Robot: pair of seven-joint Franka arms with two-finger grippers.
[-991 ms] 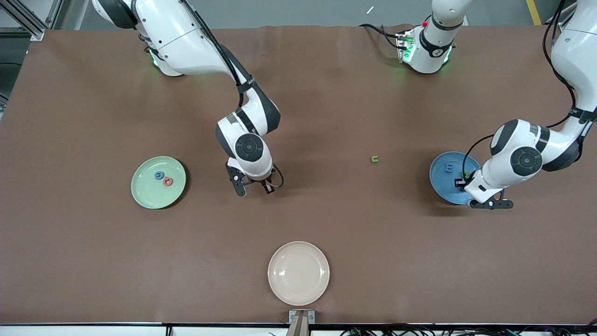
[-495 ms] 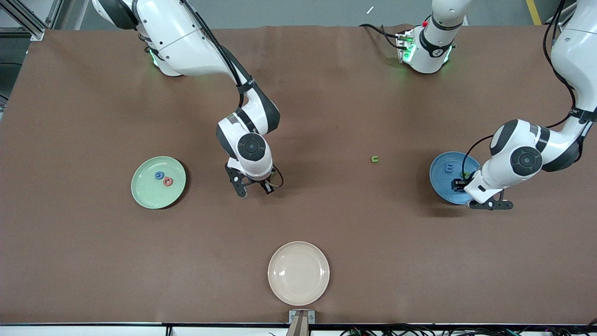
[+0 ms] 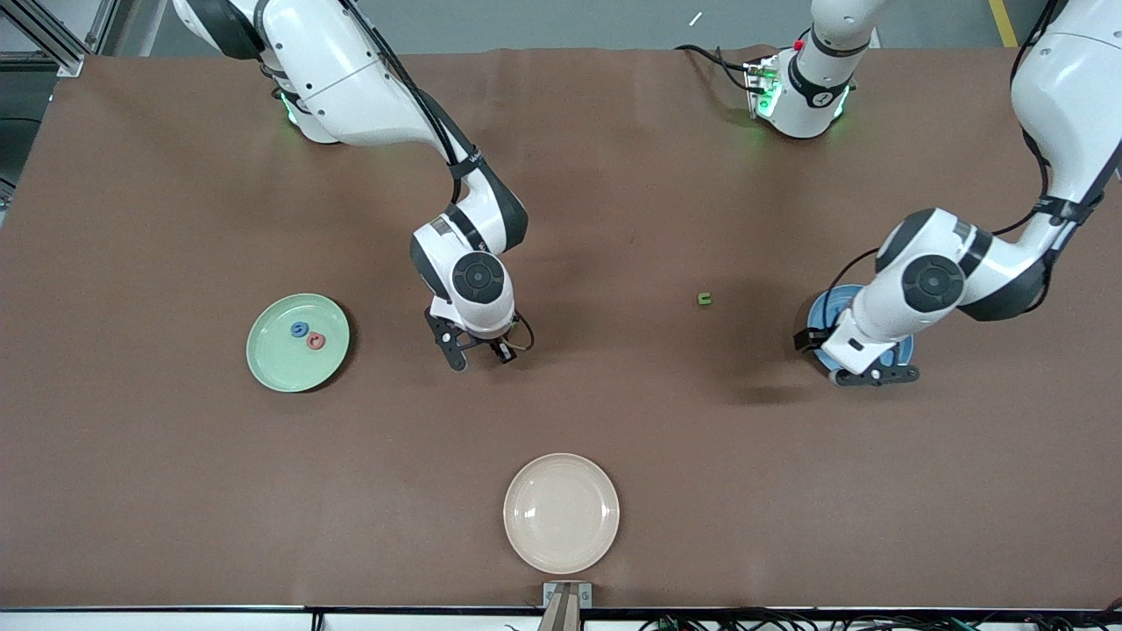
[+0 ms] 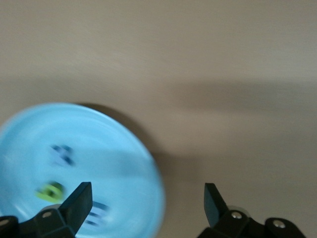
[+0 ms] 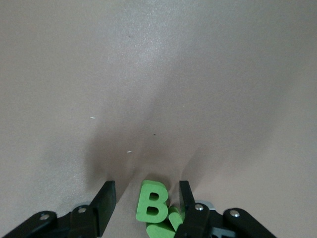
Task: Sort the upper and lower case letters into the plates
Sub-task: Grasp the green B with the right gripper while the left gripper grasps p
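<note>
The mint plate [image 3: 298, 342] sits at mid-left of the front view, flat on the brown tabletop [image 3: 175, 456], with a blue letter [image 3: 300, 329] and a red letter [image 3: 316, 342] lying side by side in it. The blue plate [image 3: 820, 311] lies at mid-right, mostly covered by the left arm; the left wrist view shows a green letter [image 4: 50, 191] and two dark blue letters [image 4: 62, 154] in it, too blurred to read. A lone green letter [image 3: 703, 299] lies on the tabletop right of centre. A cream plate [image 3: 561, 513] sits at bottom centre.

The left tool [image 4: 146, 206] hangs over the blue plate's edge, jaws spread wide and holding nothing. The right tool [image 5: 144, 203] points down at the tabletop in the middle of the frame, its jaws partly apart on either side of a green B [image 5: 152, 202] that lies among other green pieces [image 5: 166, 227]; no finger clearly touches it.
</note>
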